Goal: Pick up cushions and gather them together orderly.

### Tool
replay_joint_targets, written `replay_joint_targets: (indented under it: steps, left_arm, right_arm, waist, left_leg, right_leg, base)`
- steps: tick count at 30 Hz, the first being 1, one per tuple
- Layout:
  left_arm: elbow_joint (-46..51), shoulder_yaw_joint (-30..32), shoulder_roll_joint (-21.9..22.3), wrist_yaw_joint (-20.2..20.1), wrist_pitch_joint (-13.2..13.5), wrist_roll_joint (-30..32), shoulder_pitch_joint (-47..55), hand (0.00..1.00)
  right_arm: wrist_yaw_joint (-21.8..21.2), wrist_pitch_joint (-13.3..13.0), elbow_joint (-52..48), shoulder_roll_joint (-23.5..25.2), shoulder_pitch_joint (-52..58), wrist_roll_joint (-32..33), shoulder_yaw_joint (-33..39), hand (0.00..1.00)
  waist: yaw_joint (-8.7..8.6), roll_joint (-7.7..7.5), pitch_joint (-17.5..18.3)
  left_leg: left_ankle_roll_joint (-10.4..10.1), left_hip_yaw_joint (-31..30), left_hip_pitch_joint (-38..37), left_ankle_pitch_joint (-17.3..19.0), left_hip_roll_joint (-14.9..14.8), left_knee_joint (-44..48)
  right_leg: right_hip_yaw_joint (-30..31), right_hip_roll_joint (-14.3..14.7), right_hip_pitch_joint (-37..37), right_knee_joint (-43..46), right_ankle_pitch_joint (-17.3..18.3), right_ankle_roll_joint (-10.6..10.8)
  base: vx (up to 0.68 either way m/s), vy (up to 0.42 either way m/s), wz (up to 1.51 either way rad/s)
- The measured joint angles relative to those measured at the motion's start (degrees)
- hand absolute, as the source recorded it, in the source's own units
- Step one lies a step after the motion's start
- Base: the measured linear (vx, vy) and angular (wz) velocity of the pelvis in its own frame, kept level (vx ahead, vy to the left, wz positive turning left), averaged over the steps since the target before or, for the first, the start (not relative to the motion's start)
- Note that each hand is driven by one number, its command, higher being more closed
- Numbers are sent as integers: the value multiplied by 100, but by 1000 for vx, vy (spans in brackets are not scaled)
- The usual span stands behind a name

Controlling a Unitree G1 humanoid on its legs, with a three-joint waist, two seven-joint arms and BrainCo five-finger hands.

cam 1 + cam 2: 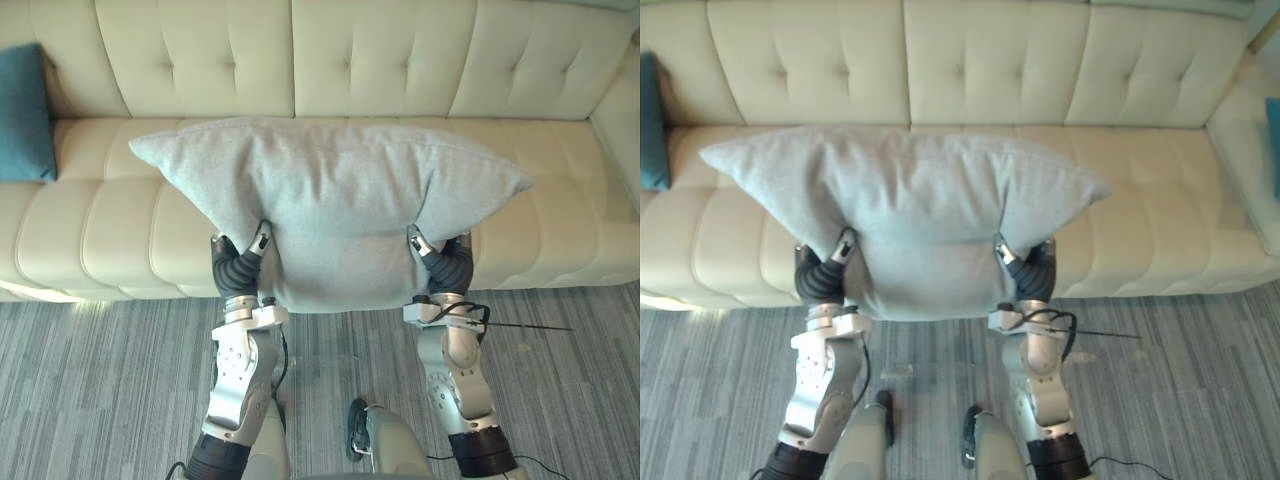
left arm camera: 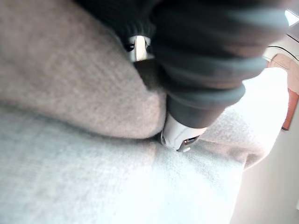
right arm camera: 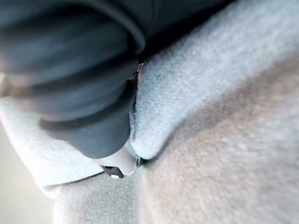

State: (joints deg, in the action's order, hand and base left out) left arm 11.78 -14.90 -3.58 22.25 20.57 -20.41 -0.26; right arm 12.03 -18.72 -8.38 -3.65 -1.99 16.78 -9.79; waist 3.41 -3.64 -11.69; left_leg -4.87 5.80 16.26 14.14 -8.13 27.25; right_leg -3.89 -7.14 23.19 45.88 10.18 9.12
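I hold a large light grey cushion (image 1: 330, 190) up in front of me, between both hands, above the front edge of the cream sofa (image 1: 380, 60). My left hand (image 1: 240, 265) presses into its lower left side and my right hand (image 1: 445, 262) into its lower right side. Both hands sink into the fabric, so how they grip is hidden. In the left wrist view the dark cover of the left hand (image 2: 201, 70) is buried in the grey cloth (image 2: 93, 177). The right wrist view shows my right hand (image 3: 79, 79) sunk into the cushion (image 3: 224, 140) in the same way.
A teal cushion (image 1: 22, 110) leans against the sofa's back at the far left. Another teal edge (image 1: 1272, 140) shows at the sofa's right end. Grey striped carpet (image 1: 90, 390) lies between me and the sofa.
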Motion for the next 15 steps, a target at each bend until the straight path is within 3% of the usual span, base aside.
replay_joint_targets:
  steps: [1,3,4,5,6,7,9,10,11,12,13,15]
  left_arm:
    - [0,-17,-10,0,-4,0,12,100]
    - [0,-57,-16,0,-8,3,26,100]
    - [0,-70,-16,0,-10,4,31,100]
    - [0,-95,-16,0,-6,5,40,100]
    - [0,-98,-13,0,3,5,39,100]
    - [-5,-133,-11,0,27,6,38,100]
    - [-10,-145,-12,0,32,6,30,100]
    - [-63,-188,3,-1,36,8,29,100]
    - [-235,-288,67,-2,31,9,28,100]
    - [-295,-329,76,-2,12,9,28,100]
    - [-444,-356,106,-2,-45,8,27,100]
    - [-606,-475,134,-8,-139,8,35,100]
  right_arm:
    - [-11,2,0,5,56,-38,0,100]
    - [-21,10,1,16,191,-107,0,100]
    - [-22,14,8,10,213,-110,0,100]
    - [-23,19,14,16,251,-110,2,100]
    - [-28,20,15,21,253,-110,2,100]
    - [-46,20,24,2,259,-110,12,100]
    - [-59,17,24,-60,259,-107,14,100]
    - [-59,18,34,-132,268,-100,19,100]
    - [-59,33,58,-252,306,-97,56,100]
    - [-58,49,58,-309,331,-94,72,100]
    - [-58,111,51,-432,364,-92,83,100]
    - [-58,130,-10,-586,614,-91,129,100]
  waist:
    - [2,1,18]
    - [-12,10,74]
    - [-18,11,92]
    - [-24,0,142]
    - [-25,-27,168]
    - [-23,-78,307]
    - [-39,-107,365]
    - [-79,-171,446]
    - [-93,53,537]
    - [-82,118,586]
    - [-103,196,640]
    - [-143,345,758]
  left_leg:
    - [28,6,-94,38,8,2]
    - [78,-62,-369,105,0,-91]
    - [101,-96,-419,122,1,-125]
    - [98,-134,-517,135,15,-241]
    - [99,-151,-550,135,20,-292]
    - [98,-235,-628,134,10,-537]
    - [81,-346,-794,127,-5,-822]
    - [-94,-438,-935,172,-21,-935]
    - [-215,-633,-979,169,-113,-992]
    - [-230,-705,-1036,117,-145,-1068]
    - [-452,-920,-1237,-184,-147,-1289]
    - [-578,-1158,-1322,-360,-264,-1232]
  right_leg:
    - [41,-10,106,307,-251,-32]
    - [141,-18,401,995,-1115,-223]
    - [134,-14,475,1085,-973,-284]
    - [107,-6,489,1008,-450,-293]
    - [91,-3,485,889,-287,-289]
    - [-120,6,461,-30,16,-233]
    - [-213,132,277,-1571,-102,-302]
    - [-130,224,24,-2423,-658,-668]
    - [-239,376,-65,-2383,-667,-911]
    - [-329,385,-60,-2308,-623,-971]
    - [-387,368,-40,-1945,-363,-1110]
    - [-593,449,-330,-1972,-142,-1163]
  base:
    - [53,139,0]
    - [76,71,8]
    - [151,-7,18]
    - [116,-24,15]
    - [234,-106,20]
    - [196,-116,13]
    - [329,-231,23]
    - [433,-318,35]
    - [306,-225,28]
    - [403,-256,23]
    - [392,-282,23]
    - [381,-285,35]
